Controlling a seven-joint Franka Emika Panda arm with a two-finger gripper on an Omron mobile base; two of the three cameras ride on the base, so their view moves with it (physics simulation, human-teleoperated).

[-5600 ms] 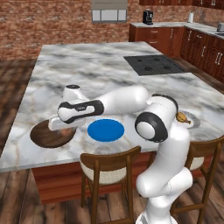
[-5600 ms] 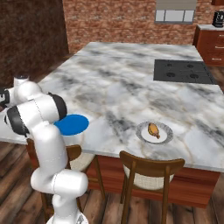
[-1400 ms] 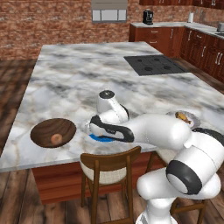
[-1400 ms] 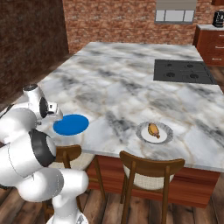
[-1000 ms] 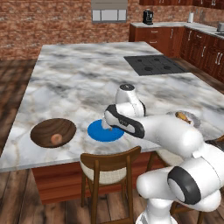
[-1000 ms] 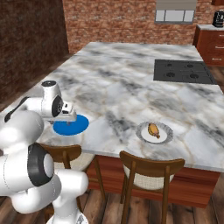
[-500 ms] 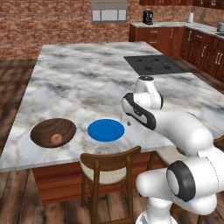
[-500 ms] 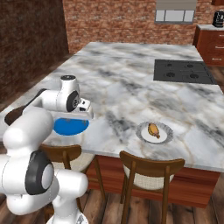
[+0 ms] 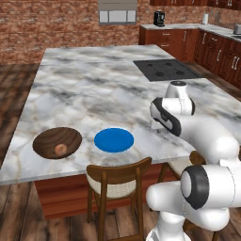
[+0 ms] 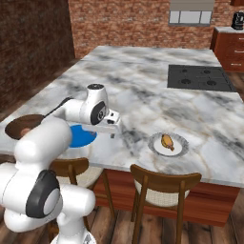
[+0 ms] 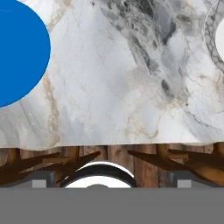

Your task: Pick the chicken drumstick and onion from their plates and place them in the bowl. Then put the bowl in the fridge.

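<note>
Small round reddish-brown onion [image 9: 60,149] now lies in dark wooden bowl [image 9: 57,142], lower left; jaws released, empty gripper [image 10: 114,127] has swung toward yellowish-tan drumstick [image 10: 167,141].

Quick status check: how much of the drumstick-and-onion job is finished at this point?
Done: the onion sits in the wooden bowl, and the blue plate is bare.
In hand: the open gripper hangs empty between the blue plate and the grey plate.
Left: the chicken drumstick, then the fridge.
</note>
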